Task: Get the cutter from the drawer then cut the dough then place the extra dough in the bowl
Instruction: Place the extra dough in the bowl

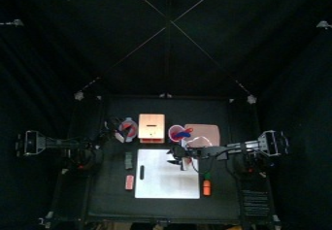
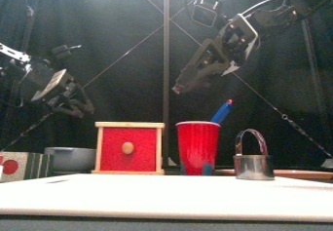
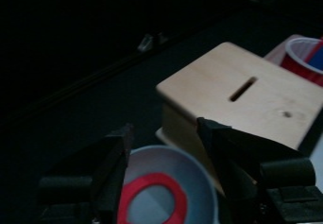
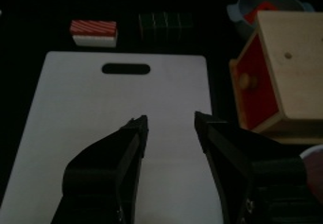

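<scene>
Basically done imo | dough ring (image 3: 151,180) in bowl (image 3: 192,171) by box (image 3: 265,110) | cutter (image 2: 254,165) out, standing right of cup (image 2: 198,147) | board (image 4: 113,124) looks bare except for cutter | L gripper (image 3: 167,129) spread over bowl, R gripper (image 4: 169,120) spread over board, both empty

the black table (image 1: 111,203) carries a white cutting board (image 1: 169,176) in front, behind it a row of blue-grey bowl (image 3: 192,171), wooden box (image 1: 151,127), red cup (image 2: 198,147) and pink tray (image 1: 208,130), with small toys (image 4: 91,29) beside the board.
</scene>
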Controlling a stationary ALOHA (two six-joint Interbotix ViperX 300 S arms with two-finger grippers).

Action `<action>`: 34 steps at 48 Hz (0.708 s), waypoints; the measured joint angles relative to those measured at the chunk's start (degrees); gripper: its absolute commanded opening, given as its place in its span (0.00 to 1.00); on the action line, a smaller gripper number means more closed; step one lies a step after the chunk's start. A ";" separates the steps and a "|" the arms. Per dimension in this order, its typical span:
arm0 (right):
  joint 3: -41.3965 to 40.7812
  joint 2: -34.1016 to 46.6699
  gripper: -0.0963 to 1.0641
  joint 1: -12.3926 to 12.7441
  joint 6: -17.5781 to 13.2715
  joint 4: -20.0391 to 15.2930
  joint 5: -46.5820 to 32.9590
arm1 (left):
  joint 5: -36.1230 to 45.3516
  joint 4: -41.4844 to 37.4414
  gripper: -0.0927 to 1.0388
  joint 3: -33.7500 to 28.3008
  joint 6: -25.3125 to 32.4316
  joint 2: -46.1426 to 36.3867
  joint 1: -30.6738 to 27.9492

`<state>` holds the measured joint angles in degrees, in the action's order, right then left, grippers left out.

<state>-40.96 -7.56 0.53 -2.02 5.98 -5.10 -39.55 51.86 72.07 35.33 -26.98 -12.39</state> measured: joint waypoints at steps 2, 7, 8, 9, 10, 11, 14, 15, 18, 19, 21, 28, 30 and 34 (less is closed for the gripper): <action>0.53 -0.09 0.78 -0.09 0.00 0.00 -1.32 | -0.09 -1.67 0.88 -0.62 0.00 0.00 1.67; 1.32 -0.35 0.78 0.09 0.35 0.18 -5.54 | -0.09 -7.65 0.88 -2.02 0.00 0.00 5.98; 1.41 -0.35 0.78 0.09 0.44 0.18 -6.59 | -0.09 -9.05 0.88 -2.11 0.00 0.00 6.59; 1.41 -0.35 0.78 0.09 0.35 0.26 -7.73 | -0.09 -10.28 0.88 -2.29 0.09 0.00 7.29; 1.41 -0.44 0.78 0.09 0.35 0.26 -8.88 | -0.09 -11.43 0.88 -2.37 -0.09 0.00 7.82; 1.41 -0.44 0.78 0.09 0.35 0.26 -9.84 | 0.00 -12.48 0.88 -2.37 -0.26 0.00 8.44; 1.41 -0.44 0.78 0.18 0.62 0.35 -12.92 | 0.00 -16.17 0.88 -2.46 -0.09 0.00 9.49; 1.41 -0.44 0.78 0.26 0.62 0.35 -14.24 | -0.09 -17.49 0.88 -2.46 -0.35 0.00 9.84; 1.32 -0.44 0.78 0.62 0.62 0.35 -16.79 | -0.09 -19.78 0.88 -2.46 -0.44 0.00 10.46; 1.23 -0.35 0.78 0.70 0.62 0.26 -17.49 | -0.09 -20.39 0.88 -2.46 -0.62 -0.09 10.63; 0.97 -0.44 0.78 1.05 0.62 0.26 -18.81 | -0.09 -21.71 0.88 -2.46 -1.23 0.00 10.81; 0.09 -0.44 0.78 2.55 0.26 0.09 -22.24 | -0.09 -25.58 0.88 -2.46 -3.25 0.00 11.43; -0.09 -0.35 0.78 2.99 0.18 0.09 -23.03 | 0.00 -26.46 0.88 -2.46 -3.69 0.00 11.51; -0.26 0.09 0.78 3.52 0.18 -0.18 -24.17 | -0.09 -27.77 0.88 -2.46 -4.92 0.00 11.51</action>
